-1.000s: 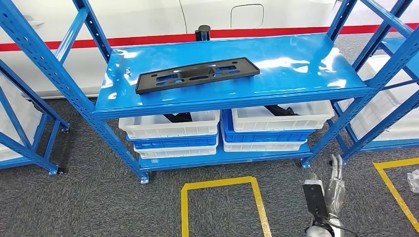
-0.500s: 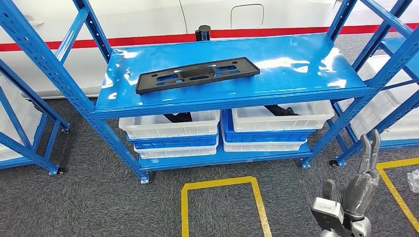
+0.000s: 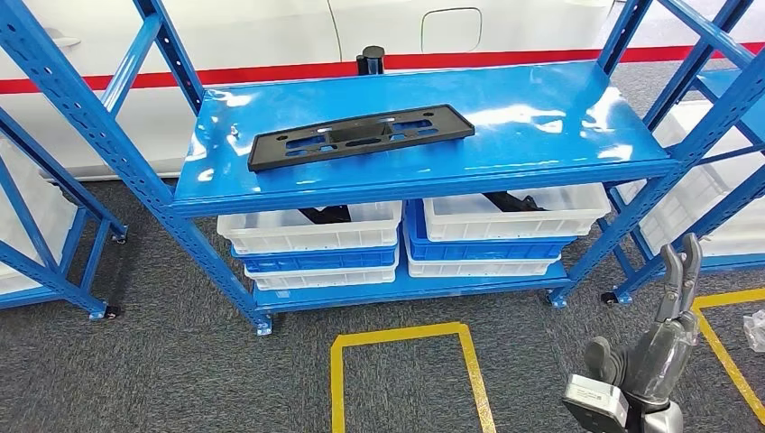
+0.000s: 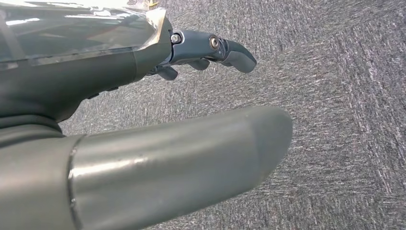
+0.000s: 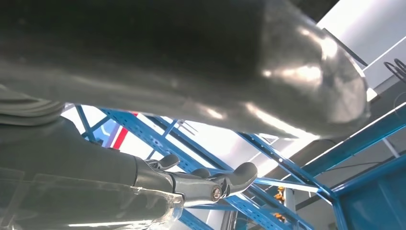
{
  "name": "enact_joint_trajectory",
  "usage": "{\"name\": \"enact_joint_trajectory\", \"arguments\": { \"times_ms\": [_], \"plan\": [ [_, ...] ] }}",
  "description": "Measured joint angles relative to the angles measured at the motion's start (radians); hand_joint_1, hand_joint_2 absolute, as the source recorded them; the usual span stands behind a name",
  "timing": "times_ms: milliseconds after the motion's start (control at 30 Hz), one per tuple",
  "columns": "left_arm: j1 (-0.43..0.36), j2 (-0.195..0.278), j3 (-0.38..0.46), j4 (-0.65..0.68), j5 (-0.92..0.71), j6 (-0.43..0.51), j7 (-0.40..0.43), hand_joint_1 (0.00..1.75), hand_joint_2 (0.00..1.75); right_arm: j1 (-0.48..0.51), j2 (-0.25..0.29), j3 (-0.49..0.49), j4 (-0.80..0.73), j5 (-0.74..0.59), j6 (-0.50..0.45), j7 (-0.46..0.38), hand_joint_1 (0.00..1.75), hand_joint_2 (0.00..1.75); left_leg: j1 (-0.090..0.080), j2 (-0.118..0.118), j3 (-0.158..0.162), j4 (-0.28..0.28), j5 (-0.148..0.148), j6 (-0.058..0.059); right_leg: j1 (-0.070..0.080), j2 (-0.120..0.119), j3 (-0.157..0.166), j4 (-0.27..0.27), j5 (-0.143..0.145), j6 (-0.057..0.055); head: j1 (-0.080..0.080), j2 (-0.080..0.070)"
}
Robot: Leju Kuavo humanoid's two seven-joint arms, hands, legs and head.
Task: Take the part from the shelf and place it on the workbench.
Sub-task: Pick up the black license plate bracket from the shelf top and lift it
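From the head view, a blue shelf stands dead ahead, with white bins and blue bins stacked on the lower tier under the top board. A black post rises just behind the back edge, and a white panel with a red stripe runs beyond it. On the grey carpet in front lies a yellow taped outline. The part, a flat black plate with cut-outs, lies on the top board toward its left half. Its long axis runs across the shelf, the right end angled slightly farther back. The right hand is low at the lower right, fingers up, apart and holding nothing. It is well apart from the part, with the shelf's front edge and right upright between them.

Over to the left wrist view: the left hand hangs over grey carpet, thick thumb out, darker fingers extended and loose, nothing in them.

Right wrist view: the right hand is seen from beneath, fingers lightly bent, empty, with blue shelf beams crossing behind.
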Motion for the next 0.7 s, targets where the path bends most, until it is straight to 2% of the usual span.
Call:
{"name": "enact_joint_trajectory", "arguments": {
  "times_ms": [67,133,167,200,267,300,333,367,433,467,500,533,600,633,667,700],
  "plan": [
    [0.0,0.0,0.001,0.0,0.0,-0.001,0.001,0.0,0.0,0.0,0.0,0.003,-0.003,-0.002,0.0,0.003,0.0,0.0,-0.001,0.0,0.001,-0.002,-0.003,0.011,-0.001,0.0,0.003,-0.006,0.001,0.005,0.0,0.0],
    [0.0,-0.002,0.001,0.0,0.0,-0.001,0.002,0.0,0.0,0.001,-0.001,0.006,-0.01,-0.004,0.0,0.005,0.0,0.0,0.007,0.001,0.02,-0.031,0.007,0.022,0.004,-0.001,0.006,-0.003,-0.001,0.009,0.0,0.0],
    [0.0,-0.004,0.001,0.0,0.0,-0.001,0.002,0.0,0.0,0.001,-0.003,0.007,-0.012,-0.006,0.0,0.006,0.0,0.0,0.011,0.002,0.032,-0.047,0.014,0.027,0.008,-0.001,-0.003,0.018,-0.011,0.008,0.001,0.0],
    [0.0,-0.005,0.001,0.0,0.0,-0.002,0.003,0.0,0.0,0.002,-0.006,0.008,-0.014,-0.007,0.0,0.008,0.0,0.0,0.016,0.003,0.043,-0.059,0.02,0.03,0.01,-0.001,-0.023,0.062,-0.029,0.006,0.002,0.0],
    [-0.001,-0.007,0.001,0.0,0.0,-0.004,0.003,0.0,0.0,0.004,-0.012,0.009,-0.016,-0.007,0.0,0.013,0.0,0.0,0.018,0.005,0.05,-0.063,0.018,0.03,0.008,0.0,-0.091,0.185,-0.075,0.006,0.003,0.0],
    [-0.001,-0.008,0.001,0.0,0.0,-0.004,0.004,0.0,0.0,0.007,-0.014,0.01,-0.018,-0.004,0.0,0.015,0.0,0.0,0.019,0.005,0.051,-0.062,0.015,0.028,0.005,0.0,-0.12,0.233,-0.087,0.011,0.003,0.0],
    [0.0,-0.009,0.001,0.0,0.0,-0.004,0.004,0.0,0.0,0.009,-0.016,0.01,-0.022,-0.001,0.0,0.017,0.0,0.0,0.022,0.004,0.054,-0.061,0.012,0.024,0.002,-0.001,-0.132,0.246,-0.082,0.02,0.003,0.0],
    [0.001,-0.01,0.001,0.0,0.0,-0.004,0.005,0.0,0.0,0.011,-0.017,0.01,-0.026,0.002,0.0,0.018,0.0,0.0,0.026,0.003,0.058,-0.059,0.007,0.018,-0.002,-0.001,-0.124,0.22,-0.062,0.033,0.003,0.0],
    [0.001,-0.011,0.002,0.0,0.0,-0.006,0.008,0.0,0.0,0.012,-0.019,0.01,-0.035,0.005,0.0,0.02,0.0,0.0,0.033,0.0,0.065,-0.047,-0.009,0.0,-0.013,0.0,-0.066,0.093,-0.003,0.062,0.003,0.0],
    [0.001,-0.01,0.002,-0.001,0.0,-0.007,0.009,0.0,0.0,0.013,-0.02,0.011,-0.039,0.005,0.0,0.022,0.0,0.0,0.035,-0.002,0.065,-0.037,-0.021,-0.011,-0.015,0.002,-0.039,0.04,0.015,0.066,0.006,0.0],
    [0.0,-0.009,0.002,-0.001,0.0,-0.008,0.01,0.0,0.0,0.014,-0.021,0.011,-0.042,0.005,0.0,0.024,0.0,0.0,0.035,-0.003,0.065,-0.028,-0.03,-0.019,-0.017,0.004,-0.023,0.011,0.022,0.06,0.007,0.0],
    [0.0,-0.007,0.002,-0.001,0.0,-0.01,0.012,0.0,0.0,0.015,-0.022,0.012,-0.044,0.005,0.0,0.025,0.0,0.0,0.033,-0.005,0.064,-0.022,-0.037,-0.025,-0.015,0.006,-0.019,0.007,0.019,0.048,0.006,0.0],
    [0.0,-0.006,0.002,-0.001,0.001,-0.011,0.013,0.0,0.0,0.018,-0.024,0.012,-0.047,0.004,0.0,0.028,0.0,0.0,0.037,-0.005,0.065,-0.019,-0.042,-0.03,-0.014,0.007,-0.02,0.013,0.012,0.022,0.003,0.0],
    [0.0,-0.006,0.002,-0.001,0.002,-0.012,0.014,0.0,0.0,0.018,-0.025,0.012,-0.048,0.004,0.0,0.028,0.0,0.0,0.039,-0.001,0.063,-0.01,-0.048,-0.032,-0.013,0.006,-0.018,0.014,0.009,0.015,0.002,0.0],
    [-0.001,-0.005,0.002,-0.001,0.003,-0.012,0.014,0.0,0.0,0.018,-0.026,0.012,-0.048,0.004,0.0,0.028,0.0,0.0,0.041,0.005,0.051,0.015,-0.062,-0.034,-0.013,0.006,-0.015,0.014,0.006,0.008,0.001,0.0],
    [-0.001,-0.005,0.003,-0.001,0.004,-0.012,0.014,0.0,0.0,0.017,-0.027,0.013,-0.049,0.003,0.0,0.029,0.0,0.0,0.042,0.012,0.027,0.062,-0.085,-0.037,-0.012,0.004,-0.011,0.014,0.003,0.002,0.001,0.0]
  ]
}}
